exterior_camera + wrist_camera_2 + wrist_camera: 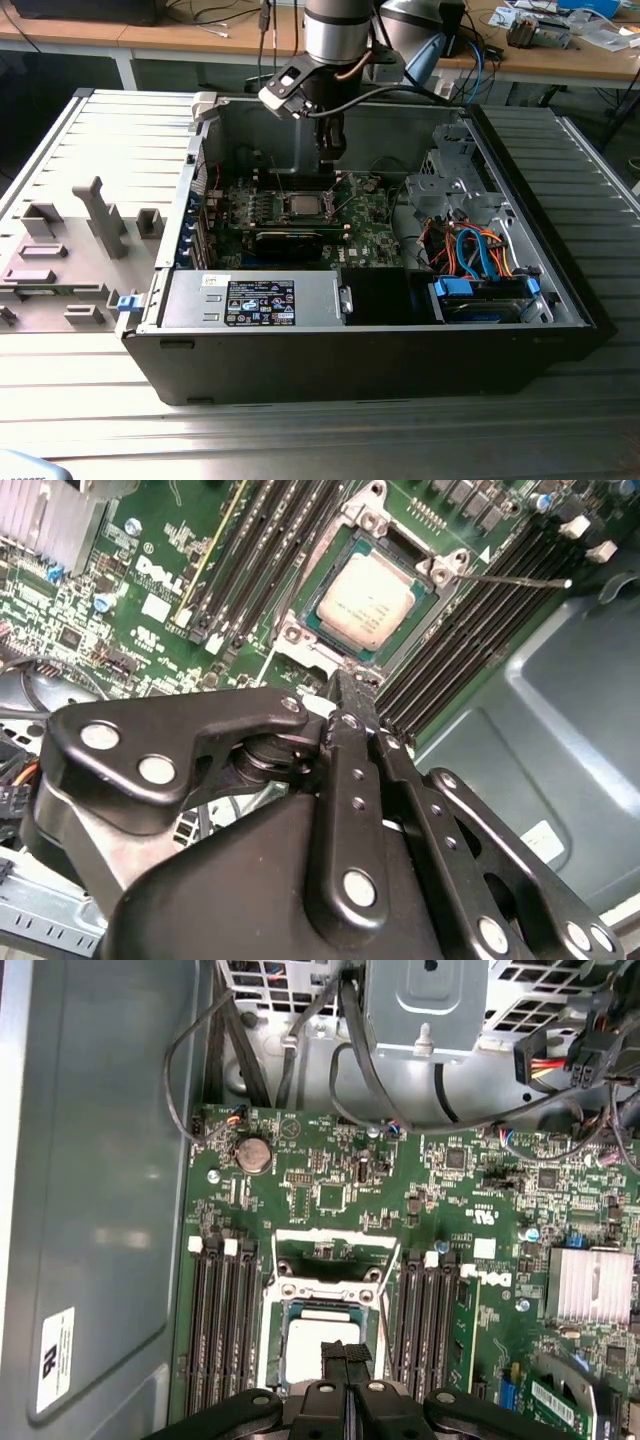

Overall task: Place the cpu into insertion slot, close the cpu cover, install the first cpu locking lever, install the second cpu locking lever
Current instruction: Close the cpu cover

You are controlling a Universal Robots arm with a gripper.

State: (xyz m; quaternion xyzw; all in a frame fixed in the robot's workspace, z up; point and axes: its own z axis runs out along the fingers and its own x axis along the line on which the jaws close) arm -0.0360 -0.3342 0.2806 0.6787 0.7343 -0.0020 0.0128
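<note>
Hovers with gripper [340,688] pinched shut, empty, over insertion slot [300,648] rim, with cpu [365,600] seated just ahead, middle of motherboard [120,620].

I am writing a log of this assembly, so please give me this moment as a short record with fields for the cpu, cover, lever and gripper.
cpu: lying in the slot, silver top up
cover: swung open, clear of the cpu
lever: thin rod angled away from the slot, seems unlatched
gripper: shut, holding nothing, close over the cpu's edge
case: open, arm reaching in from above
</note>
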